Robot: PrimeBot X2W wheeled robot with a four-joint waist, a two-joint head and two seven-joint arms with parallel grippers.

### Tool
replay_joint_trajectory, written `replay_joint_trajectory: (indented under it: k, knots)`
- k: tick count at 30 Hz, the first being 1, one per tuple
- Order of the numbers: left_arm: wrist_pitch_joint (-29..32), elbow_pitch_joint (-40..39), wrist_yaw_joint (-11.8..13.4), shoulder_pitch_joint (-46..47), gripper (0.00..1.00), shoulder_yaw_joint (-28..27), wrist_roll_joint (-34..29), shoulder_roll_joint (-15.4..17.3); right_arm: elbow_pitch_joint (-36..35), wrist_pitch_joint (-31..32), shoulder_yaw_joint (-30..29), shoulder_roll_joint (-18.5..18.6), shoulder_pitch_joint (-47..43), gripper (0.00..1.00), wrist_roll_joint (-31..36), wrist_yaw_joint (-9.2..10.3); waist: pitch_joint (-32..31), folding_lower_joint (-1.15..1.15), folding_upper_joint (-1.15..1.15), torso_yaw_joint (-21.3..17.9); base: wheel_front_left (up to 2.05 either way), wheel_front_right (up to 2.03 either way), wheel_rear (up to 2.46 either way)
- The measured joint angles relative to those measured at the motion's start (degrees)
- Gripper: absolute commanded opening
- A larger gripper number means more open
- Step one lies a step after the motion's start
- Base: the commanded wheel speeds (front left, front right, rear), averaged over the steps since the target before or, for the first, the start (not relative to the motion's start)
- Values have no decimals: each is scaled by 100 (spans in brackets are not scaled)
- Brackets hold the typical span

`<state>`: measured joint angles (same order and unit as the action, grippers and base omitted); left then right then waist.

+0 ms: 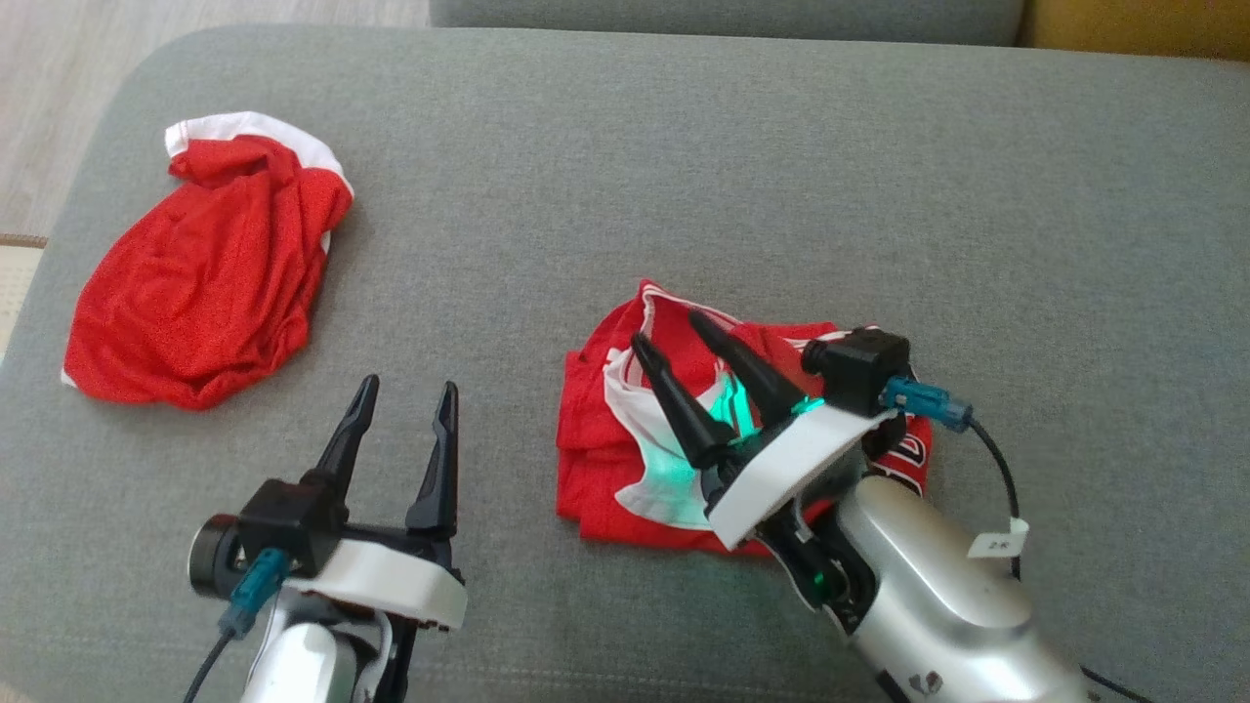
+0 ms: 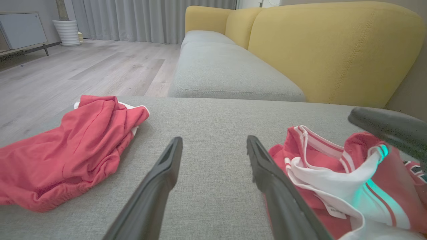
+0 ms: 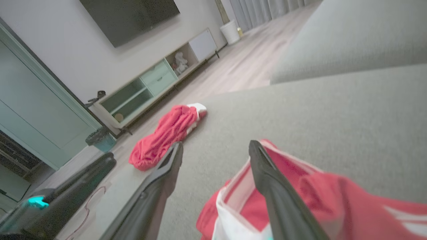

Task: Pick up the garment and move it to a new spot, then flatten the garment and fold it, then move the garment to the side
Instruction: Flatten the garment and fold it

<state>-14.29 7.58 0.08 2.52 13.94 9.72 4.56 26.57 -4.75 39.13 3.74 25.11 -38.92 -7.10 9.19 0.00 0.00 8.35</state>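
Between the spread fingers of the right gripper point(image 1: 668, 329) nothing is held; they hang just above the red-and-white garment point(image 1: 594, 459), which lies folded mid-cushion. The left gripper point(image 1: 409, 385) stands equally wide and empty over bare grey cushion point(image 1: 781, 176). A pinch from here may catch several layers, so straightening one would drag the whole fold instead. A second red garment point(image 1: 195, 293) lies well apart, an easy mix-up.
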Motion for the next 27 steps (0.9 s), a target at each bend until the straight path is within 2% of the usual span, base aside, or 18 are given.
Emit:
replay_joint_trajectory:
  k: [7,9,13,19,24,27]
  knots:
    - [0,1,21,2,100,-27,-5,3,-698,-497,-186,0,31,100,383,0,-38,0,0,-117,0,0,0]
    - [0,0,44,2,100,-47,-7,5,-889,-577,-549,-2,-18,100,692,0,-67,0,0,-153,0,0,0]
    - [0,-9,51,0,100,-110,-8,18,-1301,-563,-1662,-1,-369,100,1540,0,-128,0,0,-219,0,0,0]
    - [0,-16,76,-8,100,-152,-15,81,-2162,-45,-3175,64,-1447,100,2529,0,-201,0,0,-288,0,0,0]
    - [0,-16,93,-31,100,-153,-51,135,-2866,397,-3889,67,-2314,100,2973,0,-284,0,0,-328,0,0,0]
    - [0,-20,93,-112,100,-147,-51,160,-3086,534,-3968,59,-2694,100,3061,0,-336,0,0,-336,0,0,0]
